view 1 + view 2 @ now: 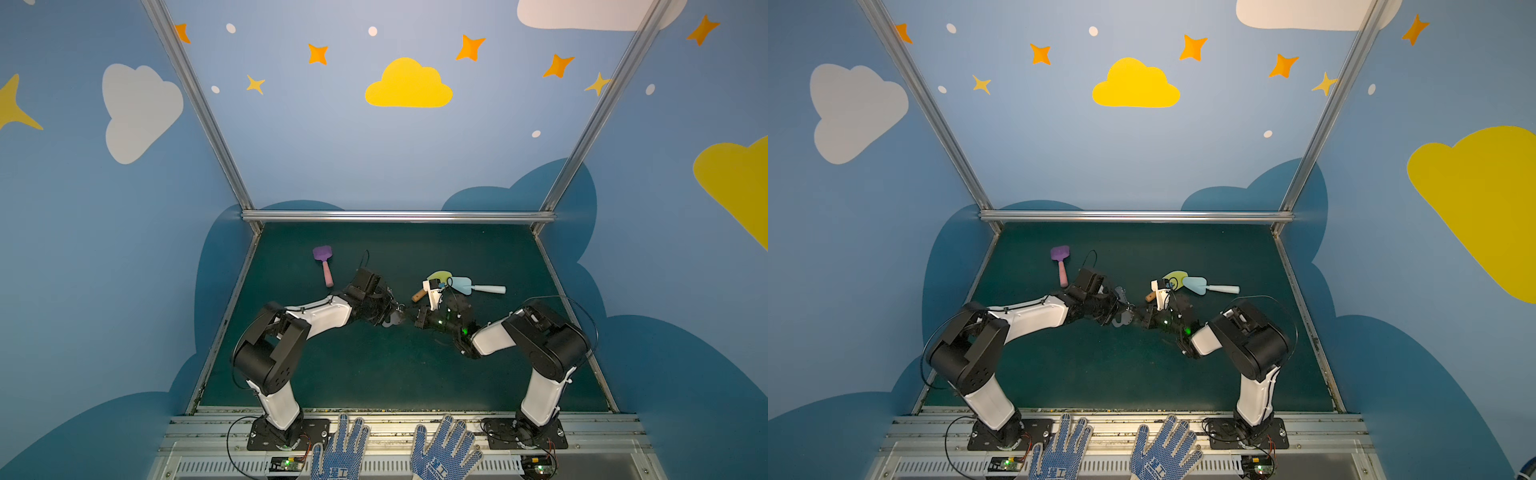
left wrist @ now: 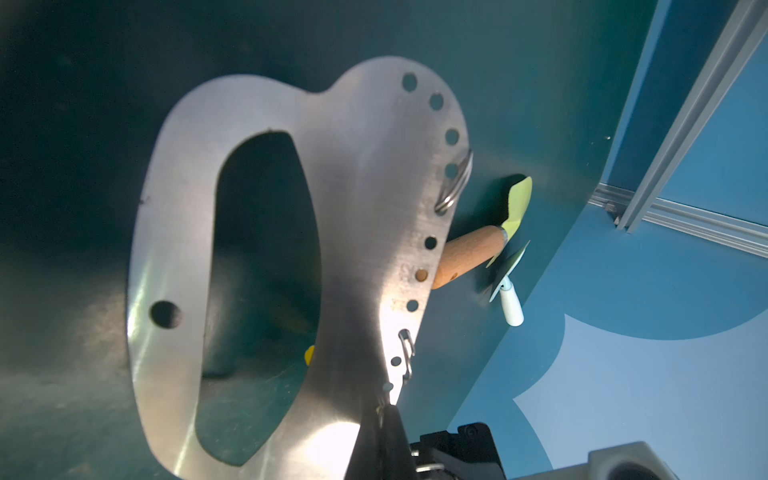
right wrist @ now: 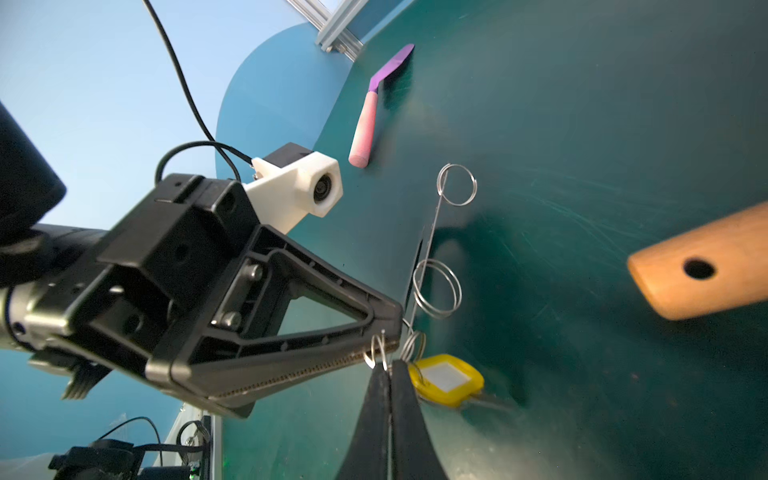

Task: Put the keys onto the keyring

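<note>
Dark green tabletop (image 1: 374, 374) fills the lower middle of both top views. At its centre the left gripper (image 3: 392, 332) is clamped on the edge of a flat grey metal keyring plate (image 2: 353, 208) with an oblong cut-out. The right gripper (image 3: 390, 368), fingers pressed together, pinches the small wire ring of the keys (image 3: 446, 380), a yellow-tagged bunch just beside the plate.

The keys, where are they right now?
In the right wrist view the keys dangle at the shut fingers of the right gripper, near the middle of the table, just beside the edge of the keyring held by the left gripper.
</note>
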Robot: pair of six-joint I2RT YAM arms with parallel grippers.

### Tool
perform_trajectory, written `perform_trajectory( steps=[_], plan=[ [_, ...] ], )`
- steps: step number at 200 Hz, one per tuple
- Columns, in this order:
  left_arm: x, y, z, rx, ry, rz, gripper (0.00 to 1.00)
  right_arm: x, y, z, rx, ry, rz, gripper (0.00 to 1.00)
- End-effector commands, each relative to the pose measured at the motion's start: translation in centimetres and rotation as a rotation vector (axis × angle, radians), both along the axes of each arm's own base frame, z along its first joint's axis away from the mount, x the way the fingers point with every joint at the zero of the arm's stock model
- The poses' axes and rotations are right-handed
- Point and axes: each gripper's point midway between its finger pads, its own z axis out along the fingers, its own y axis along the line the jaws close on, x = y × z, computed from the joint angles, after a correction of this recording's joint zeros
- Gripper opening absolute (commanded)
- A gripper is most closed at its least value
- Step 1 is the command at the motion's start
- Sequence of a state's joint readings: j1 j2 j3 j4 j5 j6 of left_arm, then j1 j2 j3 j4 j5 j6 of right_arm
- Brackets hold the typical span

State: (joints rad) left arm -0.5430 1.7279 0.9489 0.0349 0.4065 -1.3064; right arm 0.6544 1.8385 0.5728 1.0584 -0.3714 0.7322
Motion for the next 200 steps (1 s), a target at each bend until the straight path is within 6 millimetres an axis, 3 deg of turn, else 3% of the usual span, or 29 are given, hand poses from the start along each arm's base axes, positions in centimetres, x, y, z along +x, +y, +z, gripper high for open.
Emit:
perform_trajectory(
  steps=[1,26,52,117,147,170,200],
  plan=[
    [-2.3,-1.1,0.6,-0.027,0.048,-0.070,0.04,2.0,-0.3,4.7,0.093,-0.143,-0.079,0.00],
    [-2.3,-1.0,1.0,-0.028,0.036,-0.067,0.04,2.0,-0.5,4.8,0.095,-0.149,-0.088,0.00],
    [-2.4,-0.8,1.4,-0.031,0.026,-0.062,0.16,1.9,-0.6,5.0,0.100,-0.166,-0.093,0.00],
    [-2.6,1.1,3.1,0.014,-0.020,-0.044,0.08,1.4,-0.7,5.8,0.076,-0.203,-0.075,0.00],
    [-2.5,2.8,4.3,0.064,-0.063,-0.018,0.24,0.9,-0.7,6.1,0.079,-0.212,-0.056,0.00],
    [-1.8,3.6,5.8,0.074,-0.121,-0.004,0.26,0.5,-0.5,6.2,0.085,-0.210,-0.030,0.00],
    [-1.2,2.7,7.3,0.063,-0.190,-0.078,0.26,0.0,-0.2,6.5,0.103,-0.215,0.000,0.00]
  ],
)
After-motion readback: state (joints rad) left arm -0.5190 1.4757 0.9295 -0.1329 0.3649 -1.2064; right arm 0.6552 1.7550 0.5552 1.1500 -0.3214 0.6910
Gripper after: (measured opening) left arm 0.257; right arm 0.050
